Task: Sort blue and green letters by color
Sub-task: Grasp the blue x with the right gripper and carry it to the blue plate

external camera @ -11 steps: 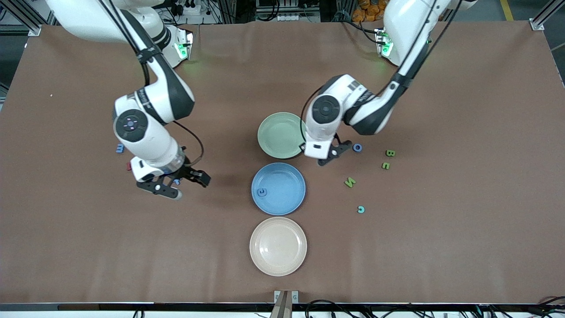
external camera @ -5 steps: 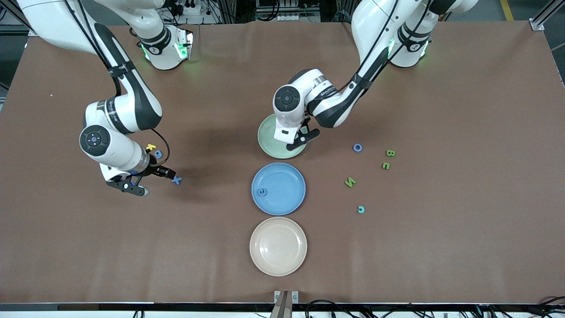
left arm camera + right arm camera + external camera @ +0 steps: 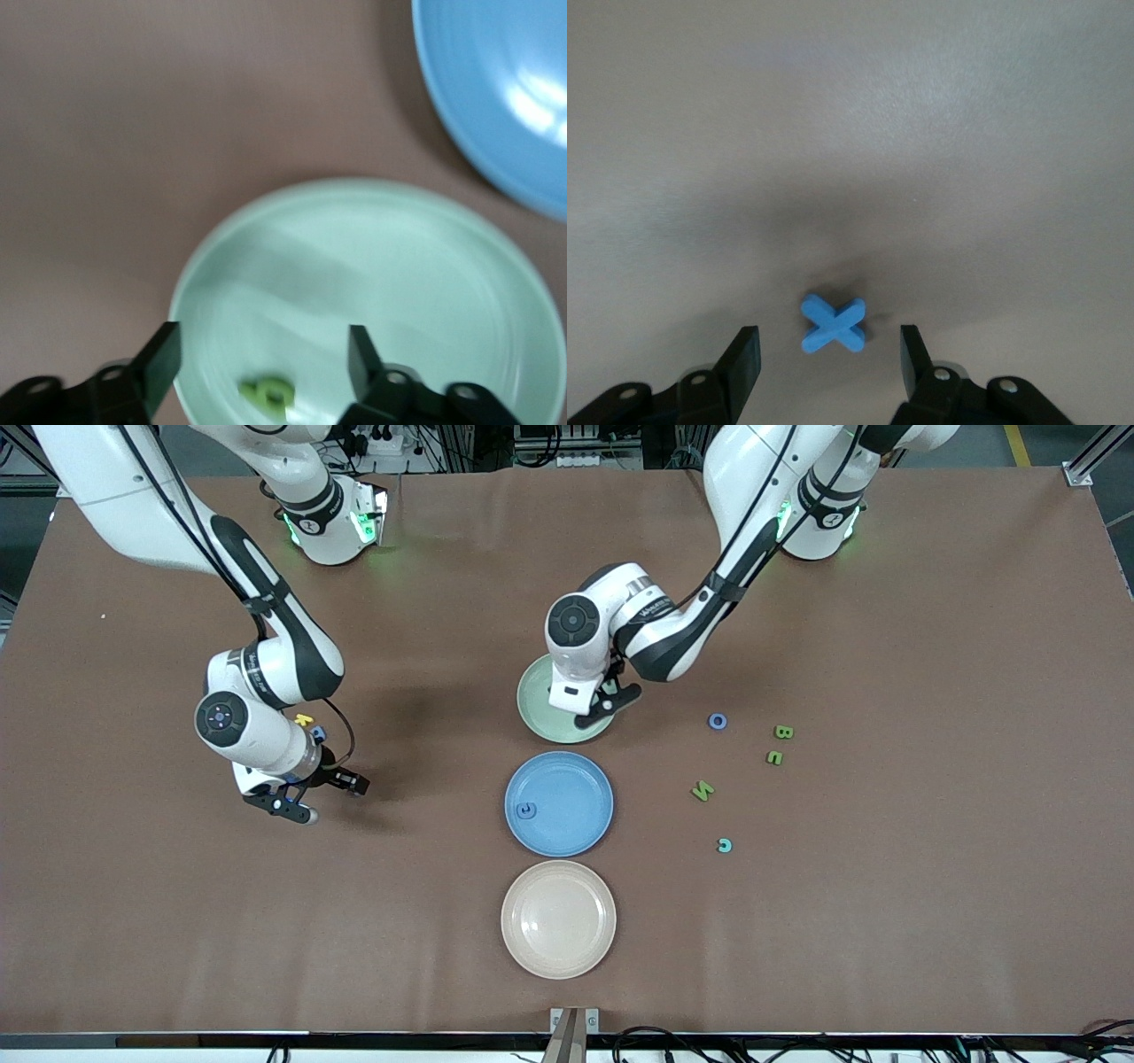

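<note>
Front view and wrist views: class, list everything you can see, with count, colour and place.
Table: one, brown.
Plates: three in a row; green plate farthest from the front camera, blue plate in the middle, beige plate nearest.
Green letters: four; one in green plate, B, another and N toward left arm's end.
Blue letters: four; one in blue plate, O beside B, X, one beside yellow piece.
Teal C: one, near N.
Yellow piece: one, under right arm.
Left gripper: fingers open, over green plate.
Right gripper: fingers open, straddling X.
</note>
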Available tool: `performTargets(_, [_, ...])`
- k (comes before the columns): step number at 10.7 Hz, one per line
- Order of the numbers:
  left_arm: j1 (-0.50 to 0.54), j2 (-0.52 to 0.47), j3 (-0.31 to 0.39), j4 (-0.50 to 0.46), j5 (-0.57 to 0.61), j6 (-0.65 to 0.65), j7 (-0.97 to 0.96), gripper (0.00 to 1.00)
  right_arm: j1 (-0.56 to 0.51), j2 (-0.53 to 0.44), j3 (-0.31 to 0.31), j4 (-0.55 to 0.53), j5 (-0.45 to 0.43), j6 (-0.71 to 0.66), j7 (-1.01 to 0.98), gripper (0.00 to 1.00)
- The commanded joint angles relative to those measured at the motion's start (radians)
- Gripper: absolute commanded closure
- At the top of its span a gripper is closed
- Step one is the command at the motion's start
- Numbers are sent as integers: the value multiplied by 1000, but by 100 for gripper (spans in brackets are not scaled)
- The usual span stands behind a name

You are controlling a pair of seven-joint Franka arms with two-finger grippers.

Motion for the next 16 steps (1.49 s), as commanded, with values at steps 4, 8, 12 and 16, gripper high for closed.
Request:
performTargets(4, [239,-20,13,-19,172,-7,173,0,24,39,-37,-12,-3,64,16,45])
performTargets(8, [345,-98,7,-164,210,88,356,0,39,38,-37,-5,-11,54,16,100])
performTargets(12, [454,-144,-15,-238,210,122,682,0,159,6,-34,136,-9,-104,219,100])
performTargets(16, [560,-182,-25,-347,209,210,1040,0,349,39,-34,311,-14,-146,509,100])
